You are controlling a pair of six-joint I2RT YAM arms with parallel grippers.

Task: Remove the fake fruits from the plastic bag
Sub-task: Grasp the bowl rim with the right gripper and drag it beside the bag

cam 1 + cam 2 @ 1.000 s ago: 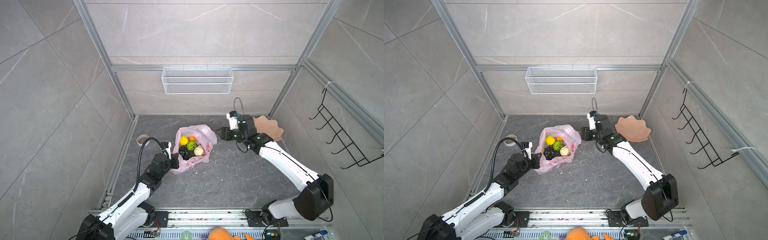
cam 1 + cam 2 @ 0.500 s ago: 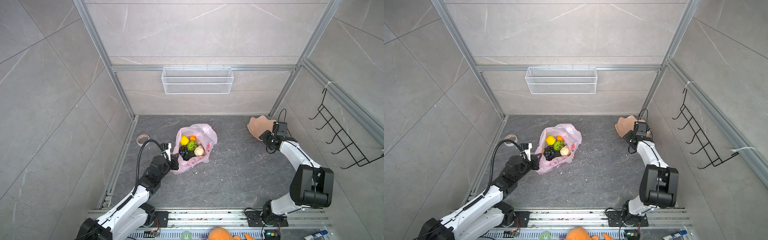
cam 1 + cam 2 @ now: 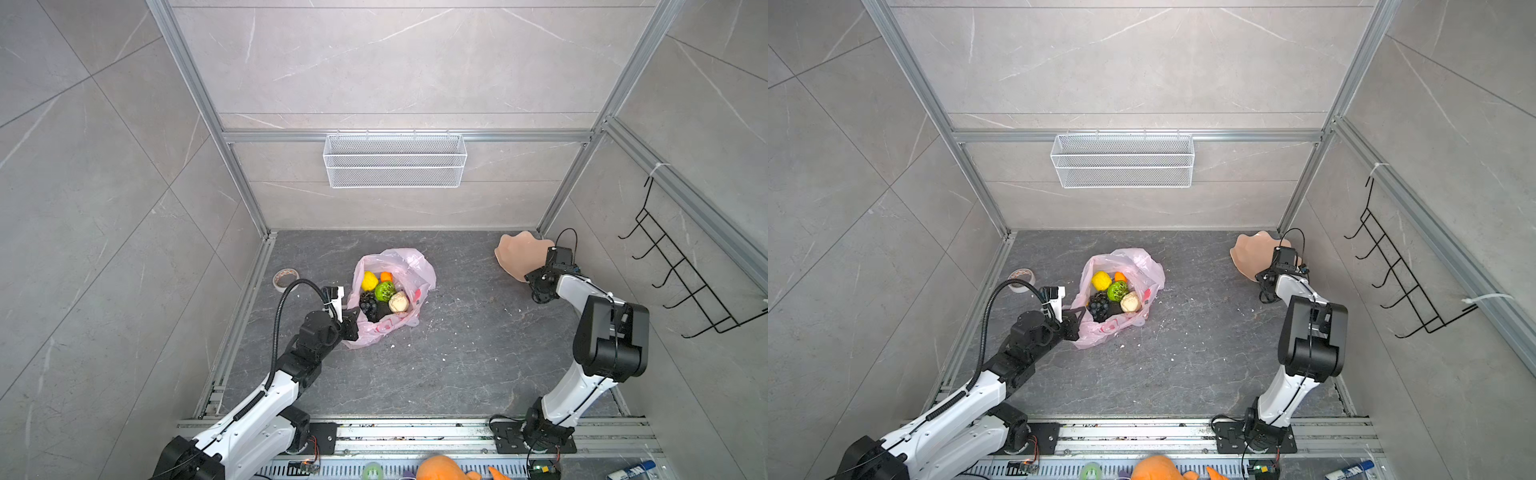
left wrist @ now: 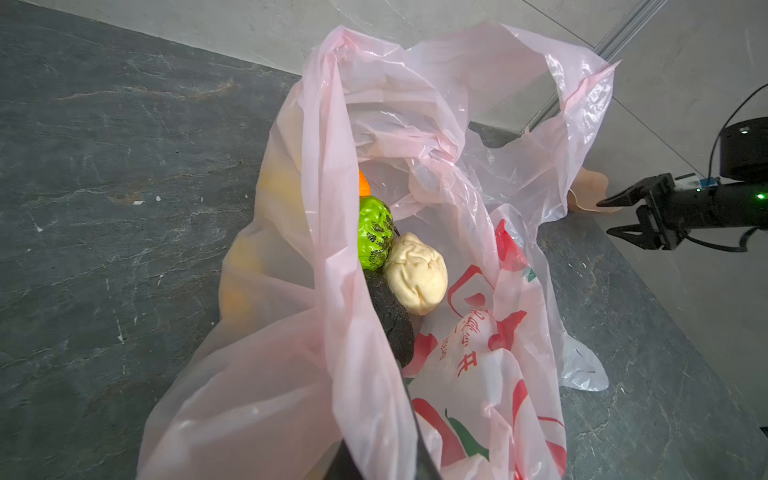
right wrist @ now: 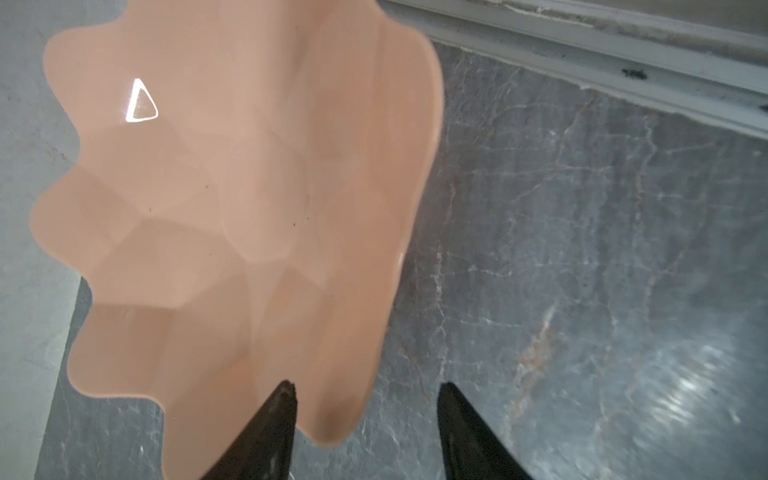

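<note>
Pinching the bag (image 3: 411, 262) edge, left jaws have all fruits (image 3: 384, 291) inside just beyond them, none out yet; right jaws spread astride the plate (image 3: 511, 257) rim, well apart from the bag.

Both top views overlook the floor (image 3: 457, 374); wrist views sit close

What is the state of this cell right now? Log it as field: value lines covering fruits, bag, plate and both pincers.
fake fruits: yellow, orange, green, cream and black pieces, all inside the bag
plastic bag: lying on the floor, mouth open
left pincer: shut on the bag's near edge
right pincer: open, at the plate's rim
plate: peach, wavy-edged, no fruit visible on it
</note>
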